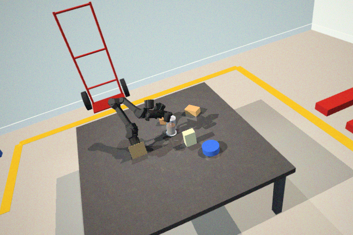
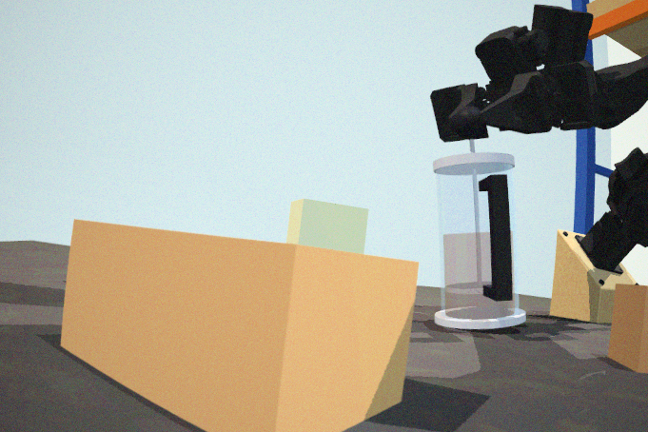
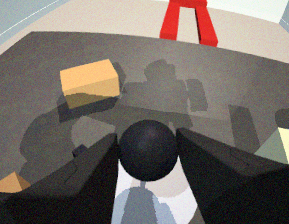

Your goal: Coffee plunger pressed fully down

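gripper [image 3: 147, 160] clamped on knob [image 3: 147, 150] | press [image 2: 476, 244] right below it | looks light, tall, easy to tip | hold the round knob, push straight down

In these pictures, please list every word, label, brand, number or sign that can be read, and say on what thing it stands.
None: no view shows any readable text.
The black shape on the coffee press resembles a "1", but it is the handle.
The orange box, pale green block, blue cylinder, hand truck and hand, shut on the plunger knob, carry no markings.
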Controlling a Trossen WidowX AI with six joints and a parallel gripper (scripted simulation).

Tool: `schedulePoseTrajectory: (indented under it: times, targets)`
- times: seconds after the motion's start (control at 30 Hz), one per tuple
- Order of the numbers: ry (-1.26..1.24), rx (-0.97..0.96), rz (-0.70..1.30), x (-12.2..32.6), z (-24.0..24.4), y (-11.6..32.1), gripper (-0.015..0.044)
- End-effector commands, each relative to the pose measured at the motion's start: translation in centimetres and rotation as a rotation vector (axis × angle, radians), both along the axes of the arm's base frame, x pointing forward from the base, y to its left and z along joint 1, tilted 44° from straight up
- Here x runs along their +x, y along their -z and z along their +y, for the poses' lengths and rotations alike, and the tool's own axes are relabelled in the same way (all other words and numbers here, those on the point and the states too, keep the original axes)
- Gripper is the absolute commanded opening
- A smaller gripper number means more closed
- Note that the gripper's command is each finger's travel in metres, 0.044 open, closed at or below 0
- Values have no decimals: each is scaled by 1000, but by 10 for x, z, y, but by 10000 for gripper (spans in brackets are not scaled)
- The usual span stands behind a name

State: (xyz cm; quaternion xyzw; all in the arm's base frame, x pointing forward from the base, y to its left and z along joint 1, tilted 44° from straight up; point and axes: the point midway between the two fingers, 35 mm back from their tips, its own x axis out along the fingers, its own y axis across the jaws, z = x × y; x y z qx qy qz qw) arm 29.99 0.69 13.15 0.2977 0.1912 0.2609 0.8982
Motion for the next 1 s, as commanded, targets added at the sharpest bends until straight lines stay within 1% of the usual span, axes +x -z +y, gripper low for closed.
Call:
schedulePoseTrajectory:
  times: [0.0, 0.97]
  targets:
    - [-19, 20, 26, -1, 5, 5, 130]
    - [-10, 10, 12, 2, 1, 4, 130]
